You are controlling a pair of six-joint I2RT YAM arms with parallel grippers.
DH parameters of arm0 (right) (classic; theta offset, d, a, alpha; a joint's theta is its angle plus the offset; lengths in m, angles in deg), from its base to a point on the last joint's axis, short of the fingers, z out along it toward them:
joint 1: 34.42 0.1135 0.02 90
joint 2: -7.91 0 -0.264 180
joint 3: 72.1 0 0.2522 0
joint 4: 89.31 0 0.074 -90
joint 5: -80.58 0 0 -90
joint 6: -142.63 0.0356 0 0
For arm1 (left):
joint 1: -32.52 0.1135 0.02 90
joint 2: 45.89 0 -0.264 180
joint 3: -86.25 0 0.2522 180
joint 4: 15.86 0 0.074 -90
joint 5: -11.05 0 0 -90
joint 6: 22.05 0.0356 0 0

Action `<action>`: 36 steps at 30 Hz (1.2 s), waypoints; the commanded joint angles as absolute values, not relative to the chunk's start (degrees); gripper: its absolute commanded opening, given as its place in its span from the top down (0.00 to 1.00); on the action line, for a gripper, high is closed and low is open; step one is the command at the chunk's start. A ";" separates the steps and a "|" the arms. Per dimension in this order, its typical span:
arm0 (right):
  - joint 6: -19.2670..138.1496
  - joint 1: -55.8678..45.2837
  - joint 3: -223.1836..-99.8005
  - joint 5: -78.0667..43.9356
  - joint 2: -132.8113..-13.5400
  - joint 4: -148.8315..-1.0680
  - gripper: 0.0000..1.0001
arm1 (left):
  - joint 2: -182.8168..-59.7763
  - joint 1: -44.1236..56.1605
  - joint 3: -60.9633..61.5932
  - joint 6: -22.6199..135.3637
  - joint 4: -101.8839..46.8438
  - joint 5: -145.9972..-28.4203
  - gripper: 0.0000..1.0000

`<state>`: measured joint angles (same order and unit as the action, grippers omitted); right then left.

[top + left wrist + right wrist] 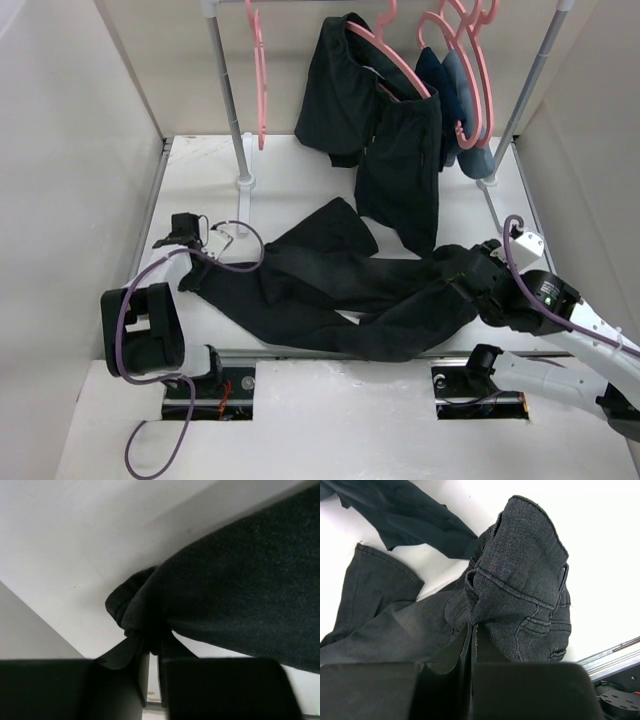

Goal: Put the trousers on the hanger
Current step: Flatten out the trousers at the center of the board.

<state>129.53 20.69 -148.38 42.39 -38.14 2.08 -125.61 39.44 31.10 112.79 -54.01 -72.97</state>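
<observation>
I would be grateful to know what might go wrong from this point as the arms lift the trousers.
1. The left gripper pinches only a small fold at the hem of the trousers, which may slip out on lifting.
2. The hanging black garment reaches down close to the trousers, so raising them could snag and drag it.

The left arm (150,335) is white with blocky black parts; the right arm (525,300) is black with pale grey links. Purple cables (187,412) run along both.
</observation>
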 commanded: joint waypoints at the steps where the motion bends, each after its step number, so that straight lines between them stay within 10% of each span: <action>1: 128.74 20.42 -150.45 44.01 -37.36 3.20 1.00 | -124.39 42.79 32.32 113.65 -54.06 -75.00 1.00; 15: 113.45 19.90 -171.01 52.10 -54.48 3.20 1.00 | -121.20 64.95 -13.81 120.44 -70.49 -76.39 1.00; 29: 97.20 4.28 -151.36 26.18 -55.48 -22.79 1.00 | -118.31 65.48 3.40 122.44 -63.20 -72.18 1.00; 36: 76.37 -8.23 -169.38 16.25 -59.84 -35.03 1.00 | -128.66 65.48 -10.73 116.13 -69.78 -74.81 1.00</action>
<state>87.48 -5.64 -157.73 20.20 -57.06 -23.34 -126.07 65.05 -2.74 119.02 -70.00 -74.04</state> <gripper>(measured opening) 0.013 0.034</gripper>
